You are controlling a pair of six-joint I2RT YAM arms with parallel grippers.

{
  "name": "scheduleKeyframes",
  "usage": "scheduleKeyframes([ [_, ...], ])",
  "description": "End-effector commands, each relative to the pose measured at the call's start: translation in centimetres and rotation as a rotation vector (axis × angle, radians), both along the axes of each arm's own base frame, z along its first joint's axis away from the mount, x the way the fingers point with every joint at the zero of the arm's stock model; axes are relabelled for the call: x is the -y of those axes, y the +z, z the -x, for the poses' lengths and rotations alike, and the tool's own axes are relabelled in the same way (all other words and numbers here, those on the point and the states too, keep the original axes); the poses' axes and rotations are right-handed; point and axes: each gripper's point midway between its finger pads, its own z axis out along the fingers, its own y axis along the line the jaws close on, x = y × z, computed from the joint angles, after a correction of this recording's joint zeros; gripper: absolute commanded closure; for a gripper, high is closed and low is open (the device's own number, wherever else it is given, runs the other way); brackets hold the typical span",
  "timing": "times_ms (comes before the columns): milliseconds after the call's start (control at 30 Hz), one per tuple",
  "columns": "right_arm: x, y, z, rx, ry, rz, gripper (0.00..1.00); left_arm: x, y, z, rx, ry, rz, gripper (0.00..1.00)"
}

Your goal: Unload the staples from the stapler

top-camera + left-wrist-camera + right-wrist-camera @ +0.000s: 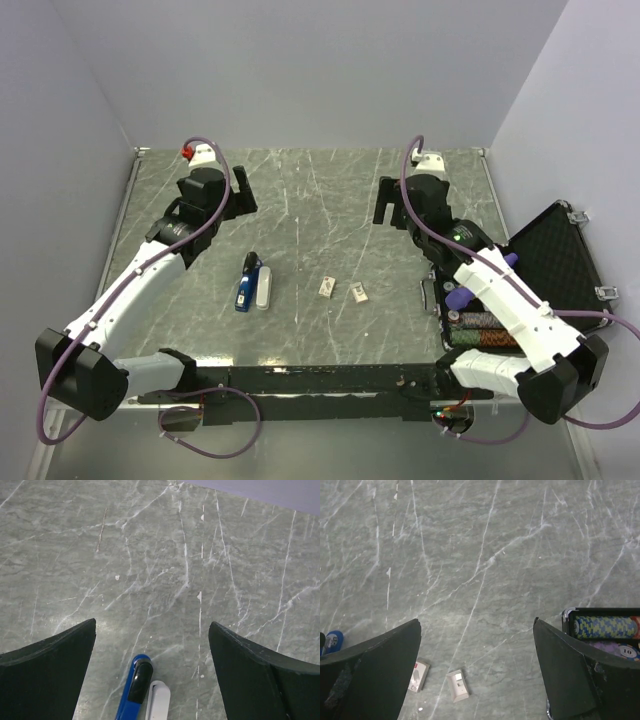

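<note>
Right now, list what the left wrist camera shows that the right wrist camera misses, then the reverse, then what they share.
Left wrist only: the black top and whitish bar of the stapler, seen between the open fingers of the left hand. Right wrist only: two beige pieces and a case holding chips, framed by the open right hand. Shared: the marble table and some of the stapler's blue body.

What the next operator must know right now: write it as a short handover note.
Left pincer open, empty, above the table beyond the stapler.
Right pincer open, empty, over bare table; two small beige pieces nearby.
Stapler lies flat left of centre, untouched.
Done: nothing visible.
Left: grip stapler, open it, take out staples.
</note>
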Motion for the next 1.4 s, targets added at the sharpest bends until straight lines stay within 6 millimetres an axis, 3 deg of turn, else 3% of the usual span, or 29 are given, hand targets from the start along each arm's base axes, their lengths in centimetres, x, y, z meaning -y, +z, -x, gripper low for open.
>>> scheduleKeyframes([
  [0,0.4,3.0,0.0,0.05,-0.027,0.009,0.0,-0.1,0.5,0.1,0.013,0.003,0.002,0.01],
  [233,-2.3,1.5,0.5,-0.003,0.138,-0.016,0.0,-0.3,-2.0,0.7,-0.086,0.01,-0.034,0.01],
  [933,-7.4,-4.8,2.6,-0.193,0.336,0.022,0.0,0.1,-12.1,4.6,-0.39,-0.139,-0.142,0.01],
  [1133,-8.2,-5.7,2.7,-0.209,0.362,0.032,0.0,0.1,-14.6,5.1,-0.458,-0.155,-0.171,0.01],
  [1367,-8.8,-5.7,3.0,-0.212,0.382,0.043,0.0,1.1,-16.4,5.2,-0.521,-0.21,-0.168,0.08],
])
